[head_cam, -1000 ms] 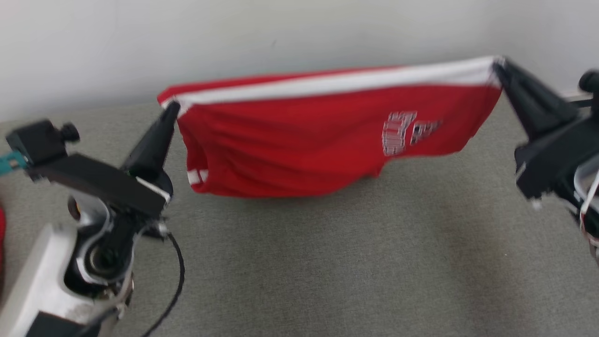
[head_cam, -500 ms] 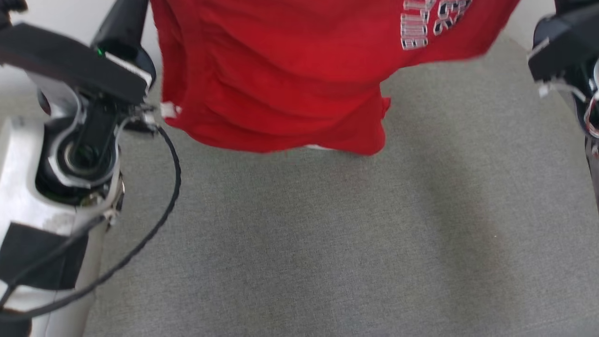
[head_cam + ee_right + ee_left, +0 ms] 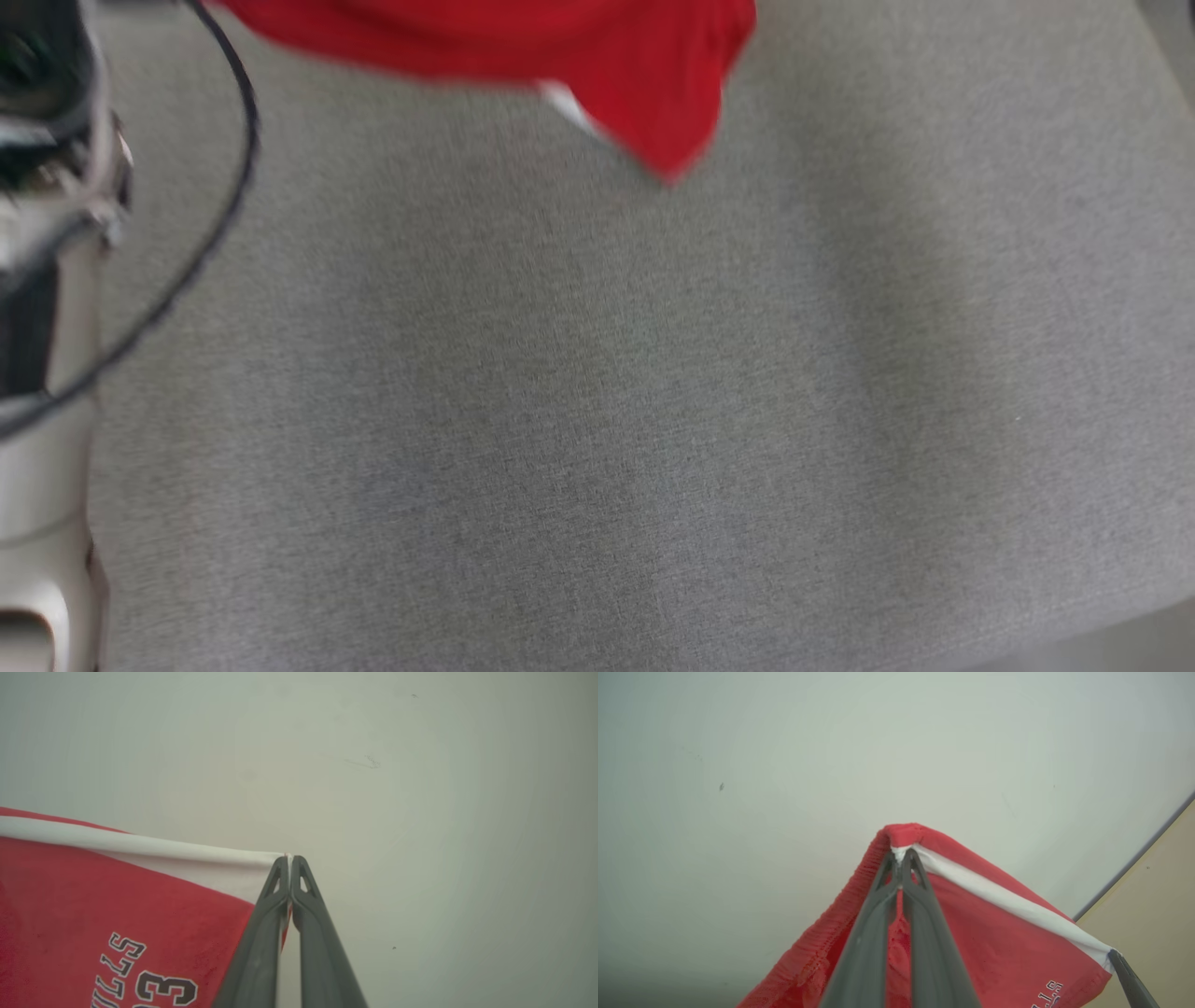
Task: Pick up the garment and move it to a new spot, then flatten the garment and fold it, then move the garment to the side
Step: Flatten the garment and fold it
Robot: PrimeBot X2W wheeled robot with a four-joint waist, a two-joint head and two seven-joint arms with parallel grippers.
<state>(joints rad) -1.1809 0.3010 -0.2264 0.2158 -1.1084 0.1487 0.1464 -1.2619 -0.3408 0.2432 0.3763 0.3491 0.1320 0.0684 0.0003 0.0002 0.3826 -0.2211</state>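
Between both grippers (image 3: 901,858) (image 3: 289,861), garment (image 3: 117,896) hangs stretched sideways

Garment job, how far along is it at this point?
Done: the garment is picked up. In hand: the left gripper and right gripper are each shut on a top corner, holding it stretched, its lower edge hanging over the grey surface. Left: laying it down, flattening, folding, moving it aside.
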